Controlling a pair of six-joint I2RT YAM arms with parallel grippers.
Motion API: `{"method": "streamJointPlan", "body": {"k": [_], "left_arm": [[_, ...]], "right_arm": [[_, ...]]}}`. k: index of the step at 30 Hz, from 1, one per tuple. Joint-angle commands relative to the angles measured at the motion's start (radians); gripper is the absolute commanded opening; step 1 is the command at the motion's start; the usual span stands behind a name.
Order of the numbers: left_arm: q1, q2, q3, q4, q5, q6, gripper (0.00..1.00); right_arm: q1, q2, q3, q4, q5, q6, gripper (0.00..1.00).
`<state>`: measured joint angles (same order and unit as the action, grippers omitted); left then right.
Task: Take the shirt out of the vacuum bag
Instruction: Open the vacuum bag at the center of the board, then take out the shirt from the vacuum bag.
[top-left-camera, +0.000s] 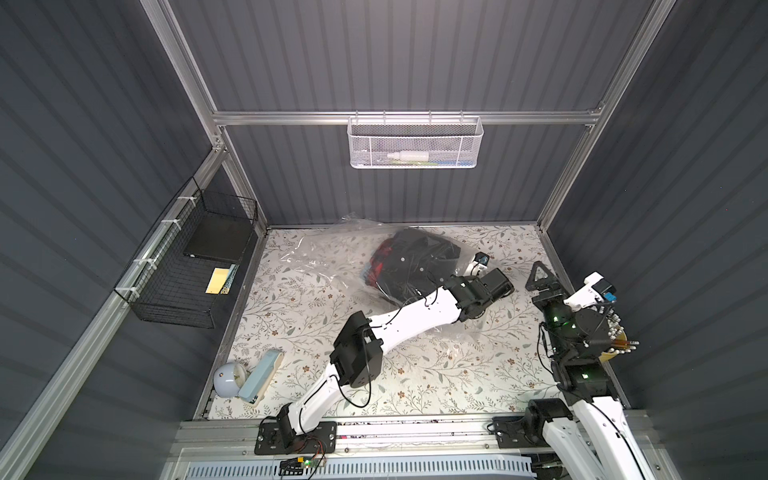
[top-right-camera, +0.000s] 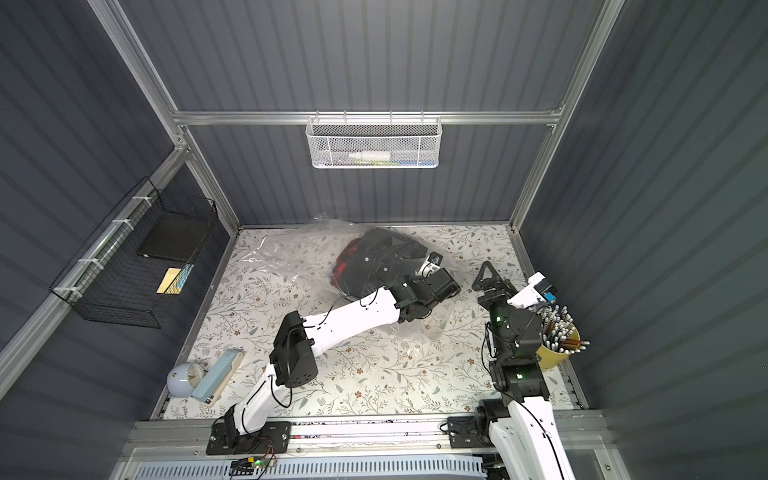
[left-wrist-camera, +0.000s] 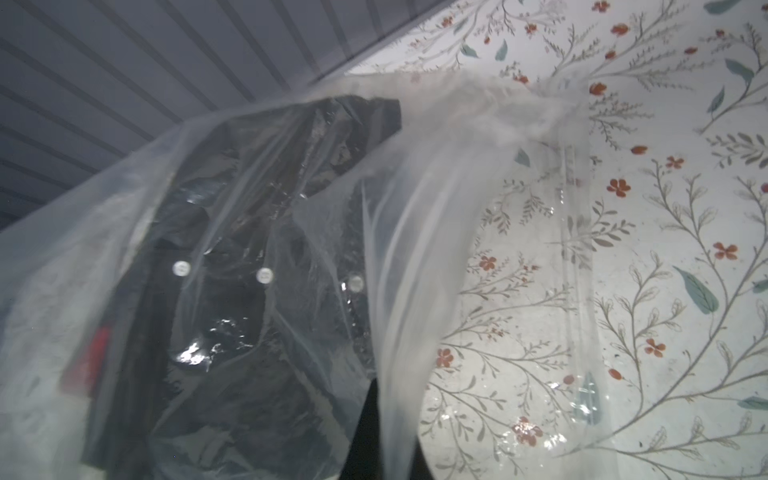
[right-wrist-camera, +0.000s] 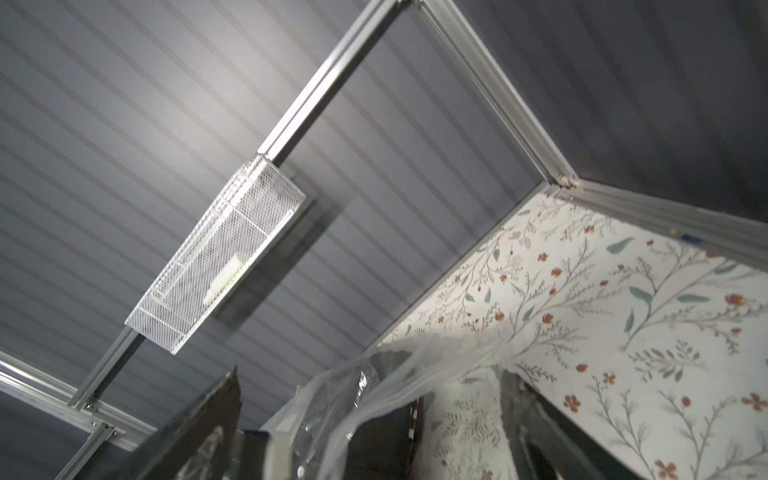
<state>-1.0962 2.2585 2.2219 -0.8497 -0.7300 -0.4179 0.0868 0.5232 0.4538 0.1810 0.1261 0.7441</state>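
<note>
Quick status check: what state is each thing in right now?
Vacuum bag: crumpled on the table, shirt inside.
Shirt: bunched up, under the film.
Left end effector: shut on the bag film.
Right end effector: open, empty, apart from the bag.
Basket: hanging, bottle inside.

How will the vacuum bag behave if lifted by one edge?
Likely floppy: the bag drapes in loose folds. Probably slippery, given its glossy sheen. The shirt inside would likely weigh one end down.
</note>
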Motion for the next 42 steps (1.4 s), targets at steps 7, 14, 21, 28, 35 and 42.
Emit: {"method": "streamJointPlan", "body": {"k": [7,14,21,28,35,42], "left_arm": [[0.049,-0.288,-0.166,-0.027,-0.129,0.043,0.00],[0.070,-0.341,-0.290,-0.035,-0.123,0.001,0.00],[0.070,-0.349,-0.327,-0.044,-0.124,-0.034,0.00],[0.070,-0.403,-0.382,-0.018,-0.129,-0.050,0.00],[0.069,-0.449,-0.459,0.039,-0.122,-0.087,0.00],[0.070,-0.504,-0.565,0.121,-0.113,-0.095,0.00]], "right_arm": [[-0.001,0.072,-0.068,0.069,-0.227,0.133,0.99],[0.024,0.249,-0.134,0.290,-0.456,0.208,0.89],[0.243,0.415,-0.146,0.424,-0.308,0.135,0.74],[0.295,0.623,-0.125,0.525,-0.264,0.144,0.69],[0.296,0.893,-0.042,0.660,-0.330,0.166,0.64],[0.318,1.029,0.057,0.702,-0.333,0.135,0.64]]}}
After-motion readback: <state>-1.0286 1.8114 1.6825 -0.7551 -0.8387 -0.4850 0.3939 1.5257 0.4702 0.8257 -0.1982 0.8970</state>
